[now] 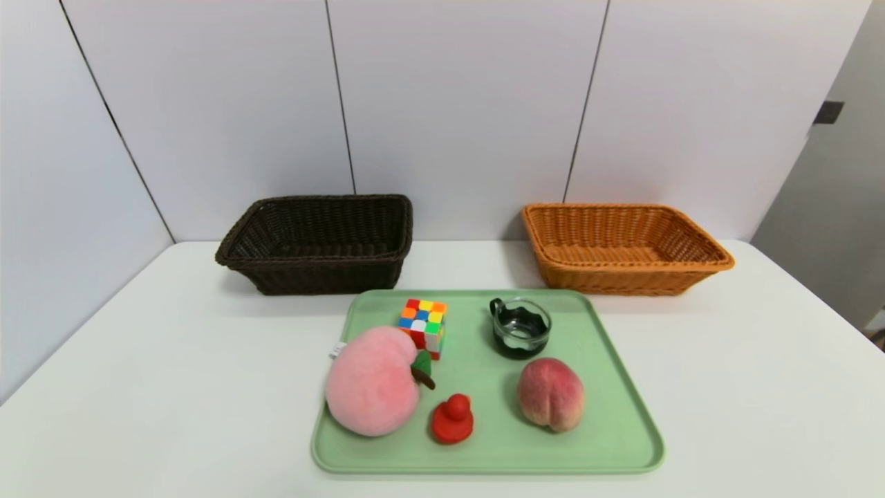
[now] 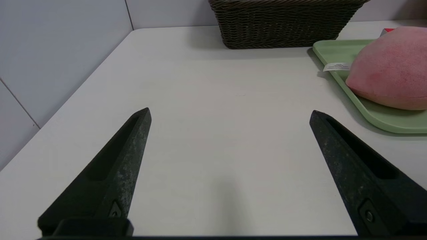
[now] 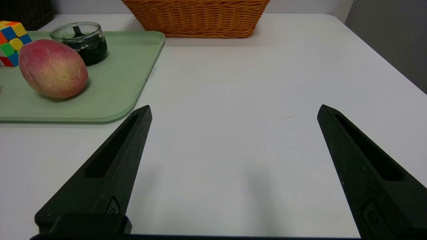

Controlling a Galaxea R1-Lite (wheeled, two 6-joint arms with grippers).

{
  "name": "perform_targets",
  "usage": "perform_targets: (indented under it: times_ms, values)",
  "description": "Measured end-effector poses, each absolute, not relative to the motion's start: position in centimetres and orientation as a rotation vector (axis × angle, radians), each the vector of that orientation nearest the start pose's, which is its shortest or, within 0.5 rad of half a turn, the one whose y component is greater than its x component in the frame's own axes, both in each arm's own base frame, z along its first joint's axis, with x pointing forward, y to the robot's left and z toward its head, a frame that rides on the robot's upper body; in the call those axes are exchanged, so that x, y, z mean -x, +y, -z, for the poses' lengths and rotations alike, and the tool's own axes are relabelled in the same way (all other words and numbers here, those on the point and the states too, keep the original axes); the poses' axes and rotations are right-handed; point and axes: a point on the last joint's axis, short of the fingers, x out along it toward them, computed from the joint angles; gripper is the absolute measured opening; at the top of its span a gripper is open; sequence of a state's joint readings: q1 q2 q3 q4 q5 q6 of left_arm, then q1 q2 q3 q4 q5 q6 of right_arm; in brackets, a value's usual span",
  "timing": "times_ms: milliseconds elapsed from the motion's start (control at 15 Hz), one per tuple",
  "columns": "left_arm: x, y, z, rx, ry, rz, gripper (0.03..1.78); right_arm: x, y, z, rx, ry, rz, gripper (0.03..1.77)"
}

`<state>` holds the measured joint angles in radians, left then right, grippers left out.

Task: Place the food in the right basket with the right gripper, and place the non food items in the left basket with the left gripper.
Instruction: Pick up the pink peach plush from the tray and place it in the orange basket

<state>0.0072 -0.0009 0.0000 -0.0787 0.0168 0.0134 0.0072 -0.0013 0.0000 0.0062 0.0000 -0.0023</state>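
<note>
a white table (image 1: 173, 360) stands against pale panelled walls (image 1: 456, 104), with a darker grey wall (image 1: 840, 207) off at the right. toward the back on the left sits the dark brown basket (image 1: 318, 242), empty. in the middle, nearer the robot, lies a green tray (image 1: 622, 429). on it, from the left: a pink plush peach (image 1: 373, 380) with a white tag, a colourful puzzle cube (image 1: 423, 325) just behind it, a small red duck (image 1: 453, 418) at the front, a glass cup (image 1: 520, 327) with dark contents at the back, and a real-looking peach (image 1: 551, 394) in front of the cup. toward the back on the right sits the orange basket (image 1: 622, 245), also empty.

the left gripper (image 2: 230, 113) hangs over bare table to the left of the tray, fingers (image 2: 130, 150) spread wide, holding and touching nothing. the right gripper (image 3: 233, 111) hangs over bare table to the right of the tray, fingers (image 3: 353, 150) likewise spread wide and empty.
</note>
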Motion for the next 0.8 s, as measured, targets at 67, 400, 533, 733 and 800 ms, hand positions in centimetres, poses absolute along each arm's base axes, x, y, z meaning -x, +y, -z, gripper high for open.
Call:
perform_targets:
  times_ms: [67,400,533,733,800]
  values:
    - [2.3,0.0,-8.4,-0.014,-0.079,-0.024,1.69,2.3,0.0,-7.5,0.002,0.005,-0.007,1.71]
    - [2.3,0.0,-8.4,-0.013,-0.080,-0.008,1.69,2.3,0.0,-7.5,0.004,0.005,-0.007,1.71]
    - [2.3,0.0,-8.4,-0.005,-0.080,-0.008,1.69,2.3,0.0,-7.5,0.000,0.004,-0.007,1.71]
    - [2.3,0.0,-8.3,-0.004,-0.059,-0.006,1.69,2.5,0.0,-8.5,-0.002,-0.038,-0.009,1.71]
    - [2.5,0.0,-8.7,0.000,-0.055,-0.006,1.69,2.8,0.0,-9.2,-0.002,-0.057,-0.012,1.71]
